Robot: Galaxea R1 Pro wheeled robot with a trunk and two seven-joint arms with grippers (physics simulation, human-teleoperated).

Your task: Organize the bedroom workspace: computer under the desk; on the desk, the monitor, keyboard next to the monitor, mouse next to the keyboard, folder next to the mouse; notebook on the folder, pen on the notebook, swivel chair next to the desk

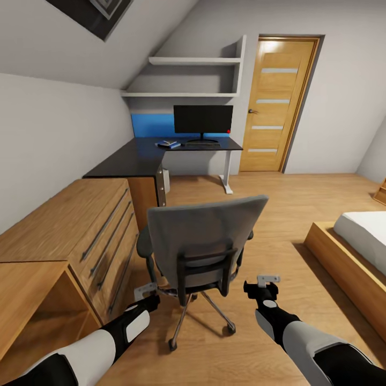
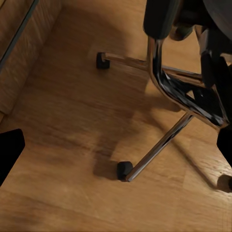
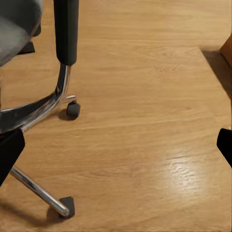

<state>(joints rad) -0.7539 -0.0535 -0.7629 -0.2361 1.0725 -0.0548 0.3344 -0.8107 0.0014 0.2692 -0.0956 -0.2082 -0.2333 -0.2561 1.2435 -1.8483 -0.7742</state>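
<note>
- Lower left of the head view: the left gripper [image 1: 146,292], fingers spread wide, empty, just beside the swivel chair's [image 1: 206,244] left armrest.
- Centre foreground: the chair, back toward the camera, stands on the wood floor [image 1: 300,203], well apart from the desk [image 1: 136,158].
- Lower right: the right gripper [image 1: 266,283], fingers spread, holding nothing, just right of the chair.
- Upper centre, on the black surface: a blue folder [image 1: 168,143], the keyboard [image 1: 202,143] and the monitor [image 1: 203,120].
- Left edge: a light-wood cabinet [image 1: 64,225].
</note>
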